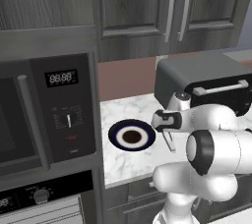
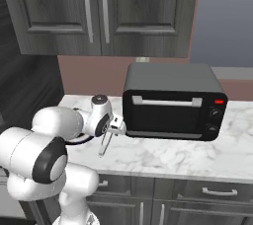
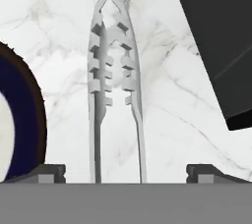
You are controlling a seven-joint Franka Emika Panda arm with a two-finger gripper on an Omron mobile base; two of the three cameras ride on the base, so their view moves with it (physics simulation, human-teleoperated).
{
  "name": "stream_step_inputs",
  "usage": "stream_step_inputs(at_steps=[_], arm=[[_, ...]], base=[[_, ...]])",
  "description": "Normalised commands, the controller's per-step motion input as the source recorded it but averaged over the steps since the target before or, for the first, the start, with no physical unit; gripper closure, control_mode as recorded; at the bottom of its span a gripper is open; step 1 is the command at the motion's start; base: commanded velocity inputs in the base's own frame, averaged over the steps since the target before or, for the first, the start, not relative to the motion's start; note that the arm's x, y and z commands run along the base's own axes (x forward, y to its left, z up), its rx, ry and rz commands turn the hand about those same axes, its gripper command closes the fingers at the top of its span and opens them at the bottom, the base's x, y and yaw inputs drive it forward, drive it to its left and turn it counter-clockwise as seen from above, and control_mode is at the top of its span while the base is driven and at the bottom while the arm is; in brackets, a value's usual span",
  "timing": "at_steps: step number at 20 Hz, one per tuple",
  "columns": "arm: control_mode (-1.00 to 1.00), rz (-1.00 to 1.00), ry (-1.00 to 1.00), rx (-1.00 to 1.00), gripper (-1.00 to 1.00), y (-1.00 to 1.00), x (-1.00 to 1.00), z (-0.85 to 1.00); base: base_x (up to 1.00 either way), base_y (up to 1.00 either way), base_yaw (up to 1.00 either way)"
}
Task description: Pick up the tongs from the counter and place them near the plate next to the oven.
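Our end effector [image 3: 126, 175] stands released, its fingertips [image 3: 47, 173] spread well wide of the tongs [image 3: 114, 75], which lie flat on the bench [image 1: 125, 161] between the plate [image 1: 131, 136] and the toaster oven [image 2: 172, 101]. From above the tongs look flat under the hand, so we can tell that they already rest on the marble. As they lie flat, we judge they could not topple onto the plate's rim or against the toaster oven.

The microwave [image 1: 47, 115] has a small digital display [image 1: 61, 77] that reads 88:88; no other text is readable.
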Motion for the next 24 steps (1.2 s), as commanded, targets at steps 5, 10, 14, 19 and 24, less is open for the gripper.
stream_step_inputs(at_steps=[5, 10, 14, 19, 24], arm=[[-1.00, -0.02, -0.16, 0.00, -1.00, 0.00, -0.21, 0.55], [-1.00, -0.02, -0.15, 0.00, -1.00, 0.00, -0.28, 0.62], [-1.00, -0.02, -0.14, 0.00, -1.00, 0.00, -0.32, 0.63], [-1.00, -0.01, -0.09, -0.01, -1.00, 0.00, -0.27, 0.58], [-1.00, 0.00, -0.07, -0.04, -1.00, 0.05, -0.16, 0.61]], base=[[0.00, 0.00, 0.00], [0.00, 0.00, 0.00], [0.00, 0.00, 0.00], [0.00, 0.00, 0.00], [0.00, 0.00, 0.00]])
